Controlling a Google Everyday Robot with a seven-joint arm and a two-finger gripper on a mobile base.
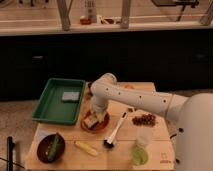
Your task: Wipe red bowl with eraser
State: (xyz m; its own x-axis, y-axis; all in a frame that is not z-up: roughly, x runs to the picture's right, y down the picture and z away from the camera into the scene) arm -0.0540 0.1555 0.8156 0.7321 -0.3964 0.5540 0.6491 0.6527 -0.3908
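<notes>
1. The eraser point(91, 121) lay inside the red bowl point(104, 125), directly beneath your gripper point(93, 116).
2. You could not tell whether the gripper clamped it.
3. Left of the gripper sat 1 green tray point(51, 106); right of it lay 1 brush point(117, 129).

Gripper point(93, 118) sits low over the red bowl point(103, 125), largely masked by its own wrist. Whether it touches the eraser point(91, 122) cannot be resolved. Bowl's far rim is hidden behind the arm point(130, 98). Robot body point(199, 131) is cut off by the right and bottom edges. Dark reddish heap point(145, 119) and the green item point(55, 145) in the dark bowl point(44, 152) are too blurred to identify.
</notes>
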